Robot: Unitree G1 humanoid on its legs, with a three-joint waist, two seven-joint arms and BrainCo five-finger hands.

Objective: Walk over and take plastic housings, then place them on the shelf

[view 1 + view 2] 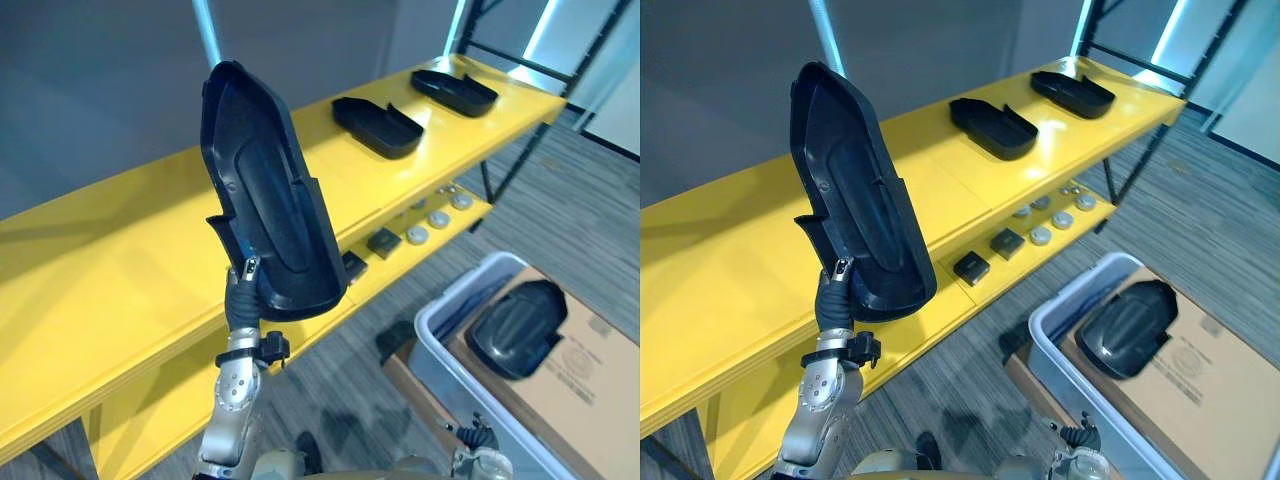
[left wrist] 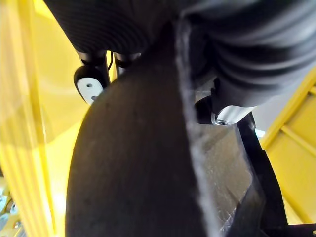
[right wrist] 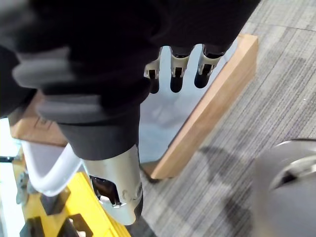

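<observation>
Above the left hand [image 1: 243, 290], the housing [image 1: 265, 190] stands near upright, long axis vertical, lower end pinched betw. thumb & fingers. Bare shelf [image 1: 120, 260] top lies just beyond it; prob. needs tipping flat. Right hand [image 3: 177, 69] hangs low, fingers relaxed, empty.

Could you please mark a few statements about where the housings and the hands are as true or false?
1. The left hand grips a black housing upright over the top shelf. True.
2. Three housings lie on the top shelf. False: two lie there, a nearer housing and a farther housing.
3. The bin beside the shelf is empty. False: the bin holds a spare housing.
4. The right hand holds nothing, its fingers relaxed. True.
</observation>
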